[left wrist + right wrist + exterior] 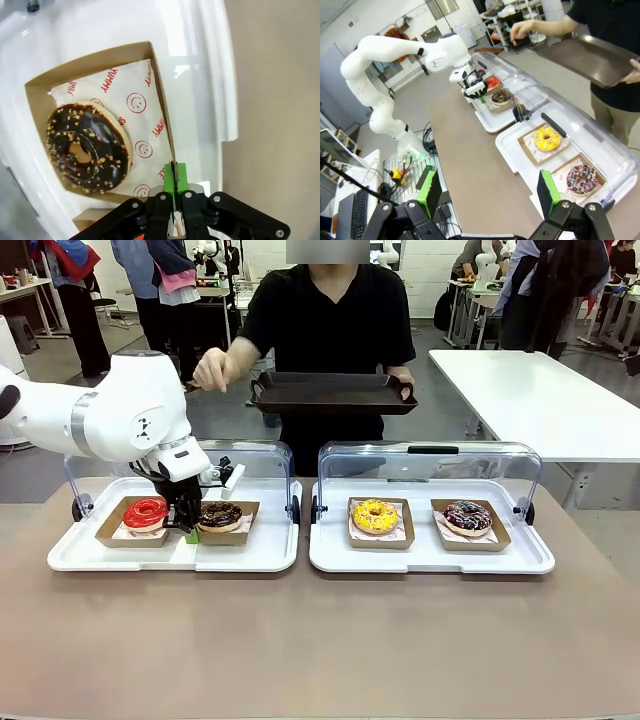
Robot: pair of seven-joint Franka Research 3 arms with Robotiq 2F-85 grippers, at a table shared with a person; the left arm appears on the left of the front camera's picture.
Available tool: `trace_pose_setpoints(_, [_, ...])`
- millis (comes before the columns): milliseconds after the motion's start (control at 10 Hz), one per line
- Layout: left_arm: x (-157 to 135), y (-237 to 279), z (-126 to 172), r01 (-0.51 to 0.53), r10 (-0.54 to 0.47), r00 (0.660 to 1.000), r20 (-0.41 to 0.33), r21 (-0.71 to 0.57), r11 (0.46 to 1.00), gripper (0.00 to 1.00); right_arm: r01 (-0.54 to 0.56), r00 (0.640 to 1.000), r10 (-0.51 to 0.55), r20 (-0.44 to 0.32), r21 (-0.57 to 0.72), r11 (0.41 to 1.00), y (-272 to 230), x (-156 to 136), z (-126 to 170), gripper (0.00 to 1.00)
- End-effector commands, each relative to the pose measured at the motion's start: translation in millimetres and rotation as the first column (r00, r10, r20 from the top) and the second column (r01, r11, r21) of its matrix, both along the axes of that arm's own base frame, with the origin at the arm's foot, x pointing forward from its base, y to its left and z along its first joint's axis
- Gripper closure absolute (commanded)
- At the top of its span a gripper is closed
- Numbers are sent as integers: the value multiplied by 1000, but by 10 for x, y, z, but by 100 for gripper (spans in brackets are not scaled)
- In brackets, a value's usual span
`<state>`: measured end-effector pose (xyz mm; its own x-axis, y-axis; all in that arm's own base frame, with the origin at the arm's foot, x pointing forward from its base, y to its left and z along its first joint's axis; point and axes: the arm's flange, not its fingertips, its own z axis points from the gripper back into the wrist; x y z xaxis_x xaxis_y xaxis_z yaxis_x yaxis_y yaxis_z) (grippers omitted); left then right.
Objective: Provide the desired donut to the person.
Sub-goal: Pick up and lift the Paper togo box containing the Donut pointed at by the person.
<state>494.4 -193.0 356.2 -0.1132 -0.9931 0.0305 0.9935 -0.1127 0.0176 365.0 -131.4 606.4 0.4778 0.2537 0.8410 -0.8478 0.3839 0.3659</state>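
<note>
Two green pads [181, 177] clamp the box [90, 70] rim, clear from left wrist.

The chocolate donut [85, 147] is coated with glossy glaze and rough crumbs. The box [90, 70] is made of matt cardboard, the liner [145, 115] of printed paper, the white tray [200, 75] of glossy plastic.

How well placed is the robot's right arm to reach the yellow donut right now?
Probably yes: the right gripper is open, the clear lid is swung back behind the yellow donut, and nothing on the table lies between them.
</note>
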Motion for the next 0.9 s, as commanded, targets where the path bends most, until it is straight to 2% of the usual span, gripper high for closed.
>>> trace_pose_setpoints(0, [-317, -232, 451, 22, -18, 998, -65, 66, 998, 100, -8, 1000, 8, 7, 14, 1000, -5, -4, 5, 0])
trace_pose_setpoints(200, [-641, -505, 1079, -23, 37, 989, -145, 99, 995, 100, -8, 1000, 8, 7, 14, 1000, -5, -4, 5, 0])
trace_pose_setpoints(400, [-916, -672, 1637, -33, 46, 994, -96, 133, 990, 100, -8, 1000, 8, 7, 14, 1000, -5, -4, 5, 0])
trace_pose_setpoints(800, [-1017, -767, 2489, -74, 69, 997, 40, 157, 985, 100, -8, 1000, 8, 7, 14, 1000, -5, -4, 5, 0])
